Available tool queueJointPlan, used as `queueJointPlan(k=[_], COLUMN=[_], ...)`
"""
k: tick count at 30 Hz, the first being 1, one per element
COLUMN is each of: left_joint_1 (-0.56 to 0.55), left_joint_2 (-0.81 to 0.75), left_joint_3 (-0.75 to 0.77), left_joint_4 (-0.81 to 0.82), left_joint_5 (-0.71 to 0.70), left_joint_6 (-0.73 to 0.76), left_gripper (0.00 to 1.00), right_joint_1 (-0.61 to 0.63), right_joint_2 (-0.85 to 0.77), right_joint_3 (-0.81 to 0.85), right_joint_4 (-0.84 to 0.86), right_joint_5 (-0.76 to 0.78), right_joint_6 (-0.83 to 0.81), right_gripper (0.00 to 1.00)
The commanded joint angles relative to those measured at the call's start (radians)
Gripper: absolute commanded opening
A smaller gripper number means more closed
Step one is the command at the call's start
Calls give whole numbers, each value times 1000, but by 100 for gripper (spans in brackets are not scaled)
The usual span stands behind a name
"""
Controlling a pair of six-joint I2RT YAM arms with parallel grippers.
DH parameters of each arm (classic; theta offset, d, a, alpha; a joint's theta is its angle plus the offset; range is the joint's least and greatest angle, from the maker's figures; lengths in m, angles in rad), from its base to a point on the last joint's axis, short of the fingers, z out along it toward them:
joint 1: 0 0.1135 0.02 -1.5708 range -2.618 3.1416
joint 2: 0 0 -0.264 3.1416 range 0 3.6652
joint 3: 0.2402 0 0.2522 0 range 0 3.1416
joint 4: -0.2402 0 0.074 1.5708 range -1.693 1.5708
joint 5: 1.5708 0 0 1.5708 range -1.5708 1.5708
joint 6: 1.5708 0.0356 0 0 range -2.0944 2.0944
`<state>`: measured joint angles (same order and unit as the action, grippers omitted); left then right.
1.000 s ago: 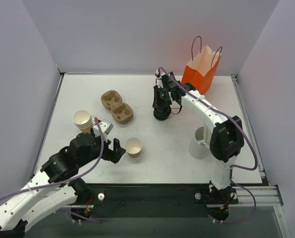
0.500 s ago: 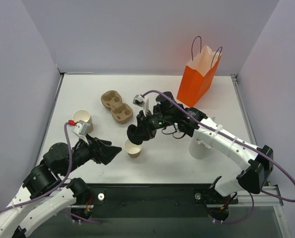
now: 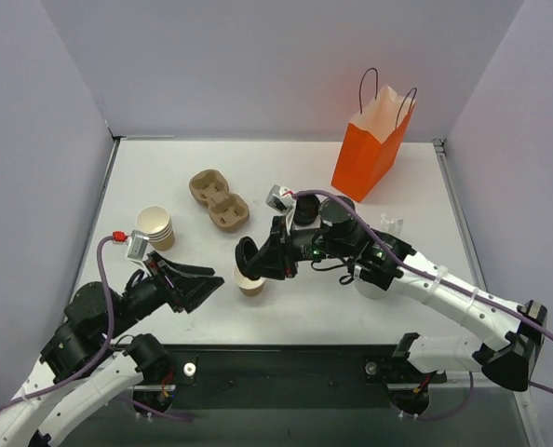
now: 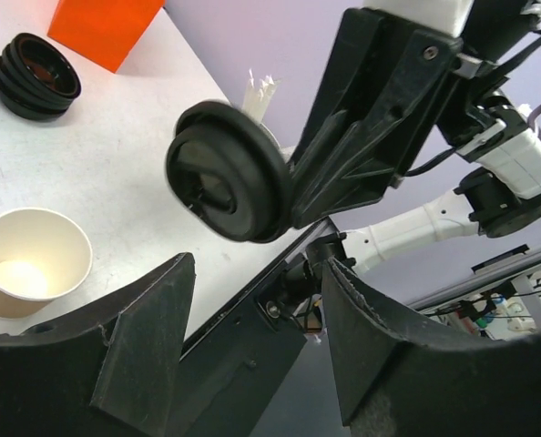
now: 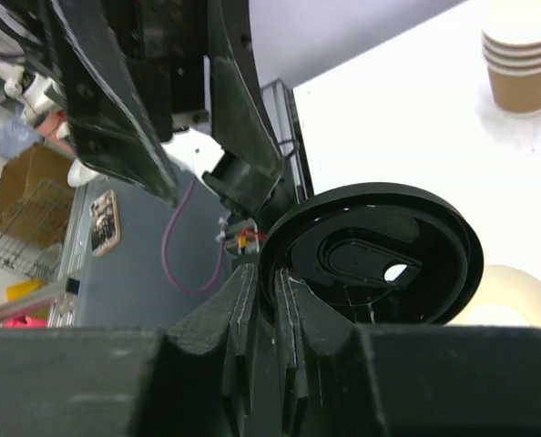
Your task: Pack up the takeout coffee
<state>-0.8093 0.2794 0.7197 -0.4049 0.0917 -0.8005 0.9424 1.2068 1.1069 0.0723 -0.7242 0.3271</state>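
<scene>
The takeout coffee's tan paper cup stands open-topped at the table's front middle; its white inside shows in the left wrist view. My right gripper is shut on the rim of a round black lid, held on edge well above the cup. In the right wrist view the lid is pinched between the fingers, with the cup's rim below. My left gripper stands open just left of the cup, nothing between its fingers.
An orange paper bag stands at the back right. A stack of black lids sits mid-table, a brown cup carrier to its left, a stack of paper cups further left. A white cylinder cup is mostly hidden under the right arm.
My right arm carried a black lid from the lid stack forward and up to well above the cup. The left arm drew back a little and its jaws narrowed somewhat.
</scene>
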Motion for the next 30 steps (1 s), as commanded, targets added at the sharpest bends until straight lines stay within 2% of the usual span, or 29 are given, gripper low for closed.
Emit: queueJointPlan(k=[1, 6, 17, 30], left_joint_1=[2, 2, 2, 4], left_joint_2=[30, 98, 162, 201], left_joint_3=[-11, -29, -100, -105], left_joint_4=[77, 202, 475, 512], left_joint_5=[-13, 29, 83, 83], left_joint_6=[64, -2, -26, 11], left_gripper=[67, 57, 54, 53], right_joint_1=[-1, -1, -1, -1], right_joint_2=[-72, -139, -171, -147], right_joint_3=[-31, -82, -116, -119], right_joint_4=[196, 297, 397, 517], right_joint_5=[42, 46, -4, -57], right_joint_6=[69, 119, 205, 306], right_gripper=[10, 10, 10, 10])
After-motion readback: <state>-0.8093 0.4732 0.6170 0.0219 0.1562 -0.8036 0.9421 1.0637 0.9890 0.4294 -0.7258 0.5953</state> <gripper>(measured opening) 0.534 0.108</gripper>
